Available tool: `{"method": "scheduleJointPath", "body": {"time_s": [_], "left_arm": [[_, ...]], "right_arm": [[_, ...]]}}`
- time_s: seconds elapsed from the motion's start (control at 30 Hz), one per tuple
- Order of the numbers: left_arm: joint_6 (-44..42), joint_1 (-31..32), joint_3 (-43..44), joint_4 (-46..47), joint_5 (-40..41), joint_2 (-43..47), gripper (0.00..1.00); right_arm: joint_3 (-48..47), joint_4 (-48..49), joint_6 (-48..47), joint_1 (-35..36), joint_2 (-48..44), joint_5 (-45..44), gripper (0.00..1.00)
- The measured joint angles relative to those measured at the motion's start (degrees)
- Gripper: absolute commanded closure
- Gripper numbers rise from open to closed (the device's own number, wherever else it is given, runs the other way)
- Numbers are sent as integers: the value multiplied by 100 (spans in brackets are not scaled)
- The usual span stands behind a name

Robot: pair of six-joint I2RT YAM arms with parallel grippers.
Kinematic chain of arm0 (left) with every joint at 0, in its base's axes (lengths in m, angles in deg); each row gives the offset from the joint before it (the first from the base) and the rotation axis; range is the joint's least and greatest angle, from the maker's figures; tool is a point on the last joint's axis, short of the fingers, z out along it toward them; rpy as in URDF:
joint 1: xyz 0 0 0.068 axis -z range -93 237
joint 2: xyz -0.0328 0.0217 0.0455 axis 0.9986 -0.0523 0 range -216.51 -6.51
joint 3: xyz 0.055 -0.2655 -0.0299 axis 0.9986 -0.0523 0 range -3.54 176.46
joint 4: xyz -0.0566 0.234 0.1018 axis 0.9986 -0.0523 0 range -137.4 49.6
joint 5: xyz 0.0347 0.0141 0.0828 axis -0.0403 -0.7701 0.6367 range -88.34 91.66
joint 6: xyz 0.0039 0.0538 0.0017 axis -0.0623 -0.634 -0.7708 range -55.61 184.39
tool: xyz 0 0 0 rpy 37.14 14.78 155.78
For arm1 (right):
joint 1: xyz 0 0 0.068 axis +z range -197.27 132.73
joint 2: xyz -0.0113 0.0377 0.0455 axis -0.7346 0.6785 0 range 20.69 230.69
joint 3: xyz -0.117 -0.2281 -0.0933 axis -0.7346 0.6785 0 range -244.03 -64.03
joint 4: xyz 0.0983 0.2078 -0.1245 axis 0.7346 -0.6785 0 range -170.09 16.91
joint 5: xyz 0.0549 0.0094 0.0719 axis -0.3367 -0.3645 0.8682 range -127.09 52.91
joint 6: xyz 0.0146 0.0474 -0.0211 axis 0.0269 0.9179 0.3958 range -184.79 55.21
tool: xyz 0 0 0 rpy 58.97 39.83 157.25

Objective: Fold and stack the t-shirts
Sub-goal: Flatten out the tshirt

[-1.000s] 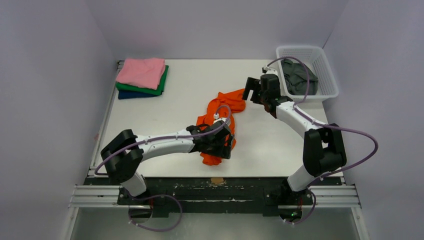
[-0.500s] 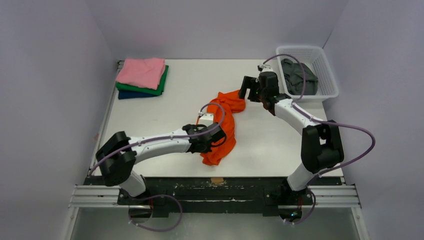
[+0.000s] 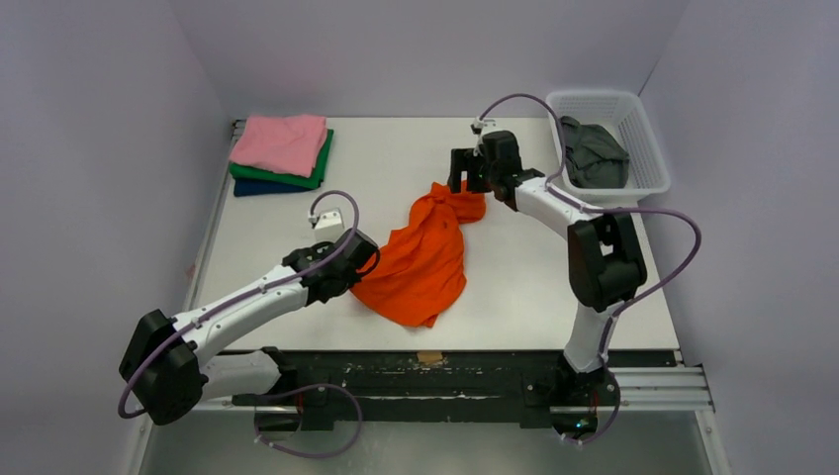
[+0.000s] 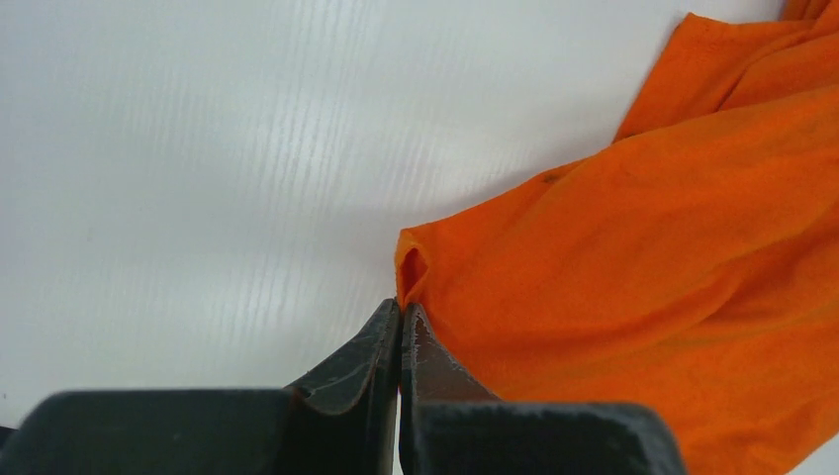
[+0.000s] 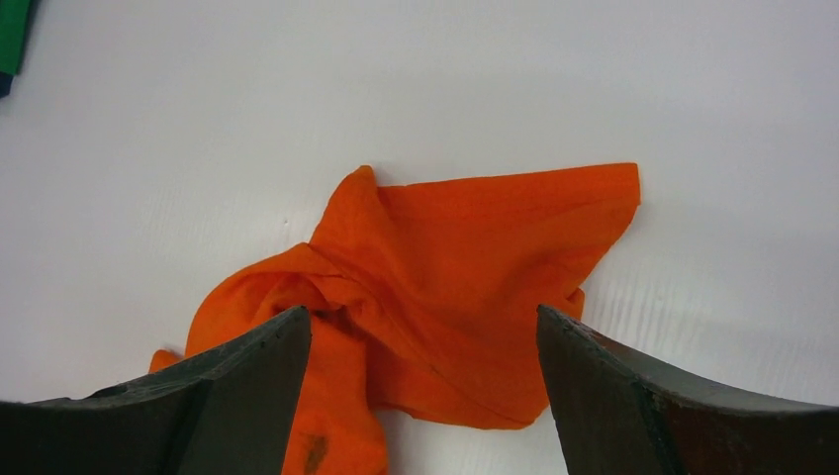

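Centre of the white bench (image 3: 534,287): orange t-shirt (image 3: 420,262), thin matte knit, near part spread, far end bunched in twisted folds.

Step in hand, as judged: flattening before the fold.

Left hand (image 4: 400,319): closed tight on the hem corner at the shirt's left edge.

Right hand (image 5: 420,332): wide open over the bunched end, holding nothing. The next move calls for a grip there and an opposed pull.

Far-left corner: pink t-shirt (image 3: 280,142), green t-shirt (image 3: 319,168) and navy t-shirt (image 3: 259,187), folded and stacked.

Far right: dark grey t-shirt (image 3: 592,153), crumpled in the white lattice basket (image 3: 648,183).
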Motion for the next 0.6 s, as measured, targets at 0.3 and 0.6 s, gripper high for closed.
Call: {"method": "scheduleJointPath", "body": {"time_s": [0.3, 0.6], "left_arm": [[-173, -358, -157, 507, -111, -153, 100], [-286, -492, -192, 942, -212, -393, 100]], "right_arm": [[-772, -334, -105, 52, 1067, -372, 19], [-796, -326, 164, 57, 1561, -905, 97]]}}
